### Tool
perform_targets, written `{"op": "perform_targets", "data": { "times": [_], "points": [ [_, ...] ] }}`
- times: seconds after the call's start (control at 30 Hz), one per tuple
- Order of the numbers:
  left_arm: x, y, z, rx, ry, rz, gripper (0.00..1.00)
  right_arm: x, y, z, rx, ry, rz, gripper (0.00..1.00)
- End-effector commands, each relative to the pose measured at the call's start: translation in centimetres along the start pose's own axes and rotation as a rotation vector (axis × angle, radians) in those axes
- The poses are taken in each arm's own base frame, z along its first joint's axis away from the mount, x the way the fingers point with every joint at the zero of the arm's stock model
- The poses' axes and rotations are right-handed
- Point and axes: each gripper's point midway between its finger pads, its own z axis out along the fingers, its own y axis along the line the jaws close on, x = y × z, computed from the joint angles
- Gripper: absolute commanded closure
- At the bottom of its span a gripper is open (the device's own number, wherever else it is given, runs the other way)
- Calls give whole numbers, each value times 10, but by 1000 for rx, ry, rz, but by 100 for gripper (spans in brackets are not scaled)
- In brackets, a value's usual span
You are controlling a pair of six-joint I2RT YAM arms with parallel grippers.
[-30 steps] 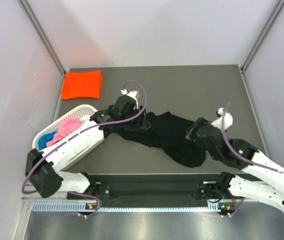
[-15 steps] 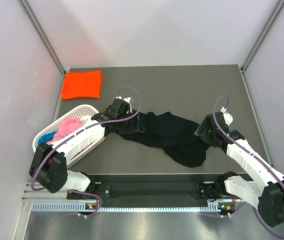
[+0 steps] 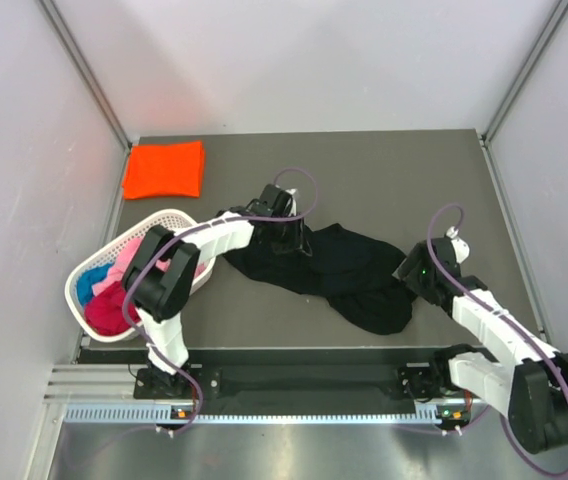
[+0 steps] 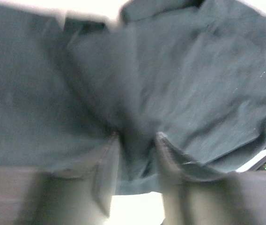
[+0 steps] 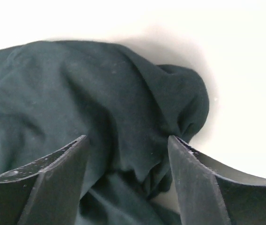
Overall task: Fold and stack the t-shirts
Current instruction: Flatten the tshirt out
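The black shirt (image 4: 194,79) is blurred close up and cut off at the left. From above, the left tool (image 3: 290,240) hides its fingertips.

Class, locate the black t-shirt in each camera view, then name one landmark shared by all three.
Top external: black t-shirt lies crumpled at the centre.
Left wrist: fills the frame, bunched between the left fingers.
Right wrist: left and centre, between the open right fingers.
Shared landmark: the table beneath it.

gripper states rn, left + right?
Left gripper: closed on a fold of the black t-shirt.
Right gripper: open, holding nothing, fingers either side of that shirt's bunched edge.
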Motion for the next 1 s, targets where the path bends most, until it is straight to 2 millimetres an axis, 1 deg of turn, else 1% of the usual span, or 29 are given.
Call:
{"op": "perform_targets", "data": {
  "times": [0.0,0.03,0.07,0.1,0.13,0.17,0.2,0.23,0.27,0.3,0.33,0.37,0.4,0.47,0.5,0.53,0.57,0.6,0.63,0.67,0.7,0.73,0.77,0.8,0.83,0.87,0.9,0.93,0.97],
  "points": [
    [-53,-48,-7,135,-131,90,72,-18,3,11,-38,-107,52,33],
    [-58,-51,-4,139,-129,95,79,-21,2,13,-30,-118,55,37],
    [-64,-55,-7,137,-134,111,90,-25,0,14,-20,-132,56,47],
    [-81,-67,-14,143,-153,125,96,-36,2,16,1,-157,52,53],
    [-92,-71,-19,132,-171,133,100,-44,3,16,14,-177,51,58],
    [-105,-77,-26,127,-199,150,100,-53,4,16,30,-198,55,69],
    [-127,-93,-42,137,-247,164,100,-71,12,13,40,-238,68,76],
    [-143,-99,-53,140,-283,165,100,-82,15,10,42,-256,74,83],
    [-159,-104,-64,129,-331,163,100,-108,33,-2,11,-306,82,100],
    [-186,-126,-90,161,-408,179,100,-124,38,-11,15,-343,87,100],
    [-197,-131,-104,155,-440,175,100,-140,48,-22,-1,-375,89,100],
    [-211,-137,-120,145,-497,182,100,-180,72,-52,-54,-459,96,100],
    [-231,-157,-155,170,-591,197,100,-195,80,-68,-63,-485,84,100],
    [-247,-171,-191,179,-686,206,100,-233,99,-106,-100,-570,59,100],
    [-254,-182,-223,195,-760,208,100,-264,115,-146,-142,-649,74,100],
    [-255,-187,-239,206,-789,207,100,-276,120,-165,-157,-684,73,100],
    [-255,-193,-254,223,-817,208,100,-296,130,-199,-194,-751,71,100],
    [-248,-198,-276,241,-841,210,100,-301,132,-212,-206,-770,64,100],
    [-244,-199,-284,251,-849,215,100,-305,133,-222,-214,-784,62,100],
    [-237,-193,-278,241,-836,215,100,-307,134,-237,-232,-804,53,100],
    [-228,-196,-299,259,-861,222,100,-303,135,-239,-249,-793,36,100],
    [-220,-193,-301,259,-857,227,100,-298,133,-240,-258,-789,23,100],
    [-212,-191,-302,259,-851,230,100,-285,125,-235,-252,-772,0,100],
    [-194,-180,-298,255,-826,227,100,-276,120,-230,-253,-753,-16,100],
    [-180,-179,-292,279,-794,228,100,-266,112,-222,-237,-735,-23,100],
    [-154,-157,-253,263,-692,191,100,-244,94,-207,-209,-702,-18,100],
    [-140,-164,-267,329,-721,199,100,-231,80,-195,-172,-678,-8,100],
    [-115,-166,-251,368,-660,203,100,-218,68,-184,-148,-656,9,100],
    [-78,-139,-207,329,-544,152,100,-188,45,-158,-108,-602,51,100]
  ]
}}
